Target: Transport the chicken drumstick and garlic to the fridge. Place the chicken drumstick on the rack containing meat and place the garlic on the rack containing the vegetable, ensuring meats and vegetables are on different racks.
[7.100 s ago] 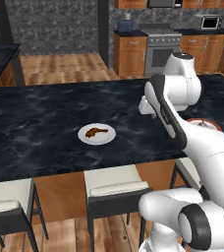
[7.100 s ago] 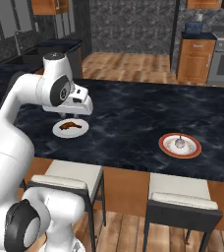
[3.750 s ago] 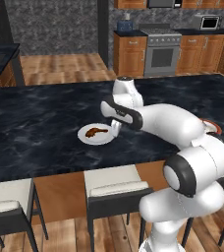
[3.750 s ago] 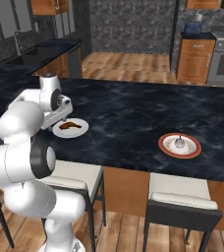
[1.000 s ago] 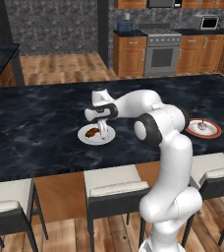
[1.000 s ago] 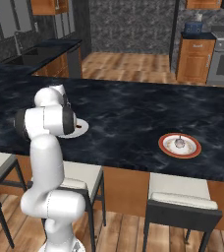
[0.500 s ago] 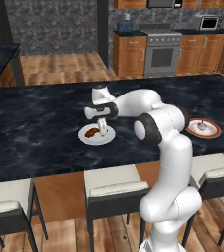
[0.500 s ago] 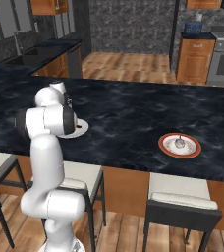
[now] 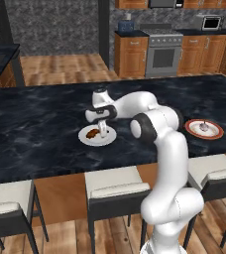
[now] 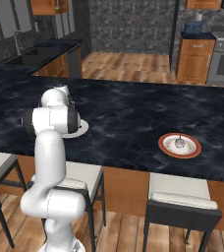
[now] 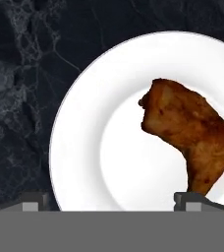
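The robot's own arm is hiding most of the round white plate (image 10: 82, 129) in the right base view.

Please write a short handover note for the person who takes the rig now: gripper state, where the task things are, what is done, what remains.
Gripper: open, empty, low over the white plate on the dark island counter.
Chicken drumstick: lying on that plate, not gripped; one fingertip is by its thin end.
Garlic: on the red-rimmed dish, further along the counter.
Done: approach to the drumstick.
Left: grasp the drumstick, carry both items to the fridge racks.
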Tool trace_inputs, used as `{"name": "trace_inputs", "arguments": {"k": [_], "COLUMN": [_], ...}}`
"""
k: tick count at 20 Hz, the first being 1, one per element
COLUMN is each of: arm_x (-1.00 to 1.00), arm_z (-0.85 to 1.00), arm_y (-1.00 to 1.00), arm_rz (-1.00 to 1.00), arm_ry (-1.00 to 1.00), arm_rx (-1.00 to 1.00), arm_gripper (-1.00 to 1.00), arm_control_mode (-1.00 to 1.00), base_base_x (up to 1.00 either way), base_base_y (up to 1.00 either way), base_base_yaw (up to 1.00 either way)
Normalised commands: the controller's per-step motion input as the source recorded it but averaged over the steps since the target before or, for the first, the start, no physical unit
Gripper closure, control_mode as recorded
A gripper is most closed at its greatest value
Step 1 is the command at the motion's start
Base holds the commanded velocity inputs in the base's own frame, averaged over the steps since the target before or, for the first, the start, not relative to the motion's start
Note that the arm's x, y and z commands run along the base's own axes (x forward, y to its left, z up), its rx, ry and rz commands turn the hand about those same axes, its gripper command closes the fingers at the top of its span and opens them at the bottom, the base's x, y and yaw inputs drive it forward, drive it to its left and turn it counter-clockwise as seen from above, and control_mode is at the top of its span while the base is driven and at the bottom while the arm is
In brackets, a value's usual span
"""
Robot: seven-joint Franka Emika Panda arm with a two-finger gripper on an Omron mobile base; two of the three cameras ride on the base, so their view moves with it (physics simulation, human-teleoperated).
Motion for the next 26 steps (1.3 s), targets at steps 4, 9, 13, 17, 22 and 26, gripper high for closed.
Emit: {"name": "trace_inputs", "arguments": {"k": [4, 9, 13, 17, 22, 26], "arm_x": [0.45, 0.41, 0.39, 0.37, 0.25, -0.04], "arm_z": [-0.32, -0.34, -0.28, -0.16, -0.4, -0.63], "arm_y": [0.0, 0.0, 0.03, 0.16, 0.15, 0.03], "arm_rz": [0.0, 0.0, 0.0, 0.0, 0.0, 0.0], "arm_ry": [0.0, -0.04, -0.04, -0.01, 0.0, 0.0], "arm_rx": [0.0, 0.0, 0.0, 0.0, 0.0, 0.0], "arm_gripper": [-1.0, -1.0, -1.0, -1.0, 1.0, 1.0], "arm_control_mode": [-1.0, -1.0, -1.0, -1.0, -1.0, -1.0], "base_base_x": [0.0, 0.0, 0.0, 0.0, 0.0, 0.0], "base_base_y": [0.0, 0.0, 0.0, 0.0, 0.0, 0.0], "base_base_yaw": [0.0, 0.0, 0.0, 0.0, 0.0, 0.0]}}
